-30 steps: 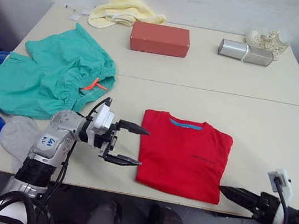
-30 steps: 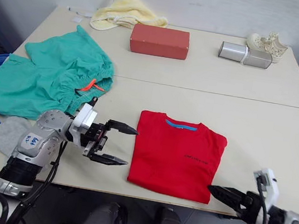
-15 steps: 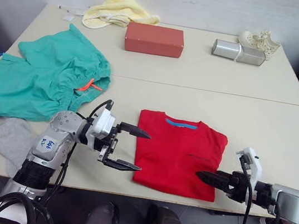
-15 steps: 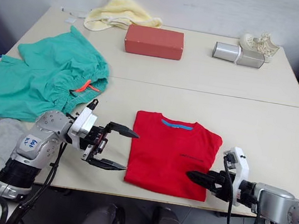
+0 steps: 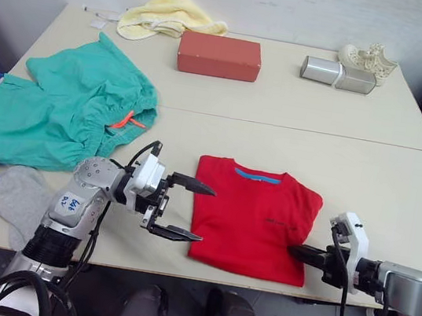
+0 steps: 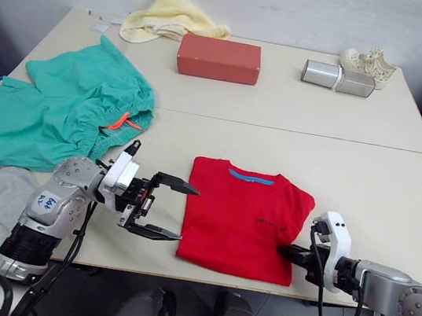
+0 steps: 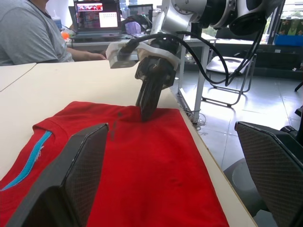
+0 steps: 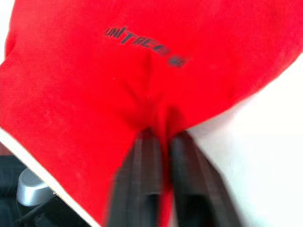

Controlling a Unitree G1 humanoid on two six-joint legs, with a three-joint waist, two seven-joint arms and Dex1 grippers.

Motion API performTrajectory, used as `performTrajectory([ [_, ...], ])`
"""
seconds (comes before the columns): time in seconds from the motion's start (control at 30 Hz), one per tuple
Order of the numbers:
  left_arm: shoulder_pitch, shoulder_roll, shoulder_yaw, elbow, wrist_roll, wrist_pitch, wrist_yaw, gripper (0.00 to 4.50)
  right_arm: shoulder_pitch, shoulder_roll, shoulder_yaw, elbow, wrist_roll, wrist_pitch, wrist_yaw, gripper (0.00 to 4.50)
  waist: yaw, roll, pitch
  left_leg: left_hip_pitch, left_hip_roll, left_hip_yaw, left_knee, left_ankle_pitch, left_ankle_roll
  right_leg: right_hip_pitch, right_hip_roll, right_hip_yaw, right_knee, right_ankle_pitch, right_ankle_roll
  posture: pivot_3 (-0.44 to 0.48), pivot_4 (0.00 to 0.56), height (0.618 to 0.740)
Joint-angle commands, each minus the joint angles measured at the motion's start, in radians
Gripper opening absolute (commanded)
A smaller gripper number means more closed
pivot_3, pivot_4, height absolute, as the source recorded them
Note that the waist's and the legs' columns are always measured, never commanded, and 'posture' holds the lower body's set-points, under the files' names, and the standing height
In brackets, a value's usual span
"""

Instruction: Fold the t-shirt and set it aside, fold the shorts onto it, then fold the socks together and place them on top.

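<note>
Here the t-shirt (image 5: 256, 219), already folded into a compact rectangle, lay at the near edge of the surface (image 5: 369, 166), so the step in hand was judged to be setting it aside. The right gripper (image 8: 160, 142) had its fingers closed on a pinch of the shirt's right edge; the left gripper (image 5: 185, 210), fingers spread wide, hovered empty just beside the left edge. The next move probably required dragging the shirt off to the right. The shorts (image 5: 59, 111) and socks (image 5: 21, 195) lay unfolded to the left.
</note>
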Motion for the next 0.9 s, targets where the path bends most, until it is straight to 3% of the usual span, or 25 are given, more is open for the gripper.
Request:
performTrajectory([
  [0.03,-0.021,-0.011,0.005,0.003,-0.004,-0.020,0.001,4.50,0.040,-0.005,-0.007,0.002,-0.033,0.006,0.027,0.02,0.002,0.000,0.000,0.000,0.000,0.000,0.000,0.000,0.000,0.000,0.000,0.000,0.000,0.000,0.000,0.000,0.150,0.740],
  [0.2,-0.021,-0.018,0.002,0.014,0.005,-0.031,-0.001,4.50,0.089,-0.052,-0.157,0.025,-0.068,-0.013,0.052,0.02,0.022,0.007,0.004,-0.001,0.000,0.000,0.000,-0.001,0.002,0.000,0.000,0.000,-0.001,0.000,0.000,0.000,0.150,0.740],
  [0.47,-0.037,-0.031,-0.010,0.048,0.019,-0.055,-0.006,4.50,0.191,-0.157,-0.393,0.212,-0.226,-0.090,0.164,0.02,0.028,0.012,0.007,-0.003,-0.004,0.001,0.001,0.000,0.005,0.000,-0.001,0.001,-0.006,0.003,0.006,0.000,0.150,0.740],
  [0.67,-0.062,-0.037,-0.017,0.087,0.029,-0.076,-0.024,4.50,0.148,-0.190,-0.434,0.392,-0.374,-0.179,0.202,0.02,0.022,0.014,0.007,-0.003,-0.004,0.001,0.001,0.000,0.005,0.000,-0.001,0.000,-0.006,0.003,0.006,0.000,0.150,0.740],
  [0.9,-0.080,-0.041,-0.013,0.116,0.044,-0.097,-0.023,4.50,0.028,-0.220,-0.377,0.703,-0.583,-0.396,0.231,0.02,0.022,0.018,0.008,-0.003,-0.005,0.002,0.000,0.001,0.003,0.000,-0.001,0.001,-0.006,0.004,0.006,0.000,0.150,0.740],
])
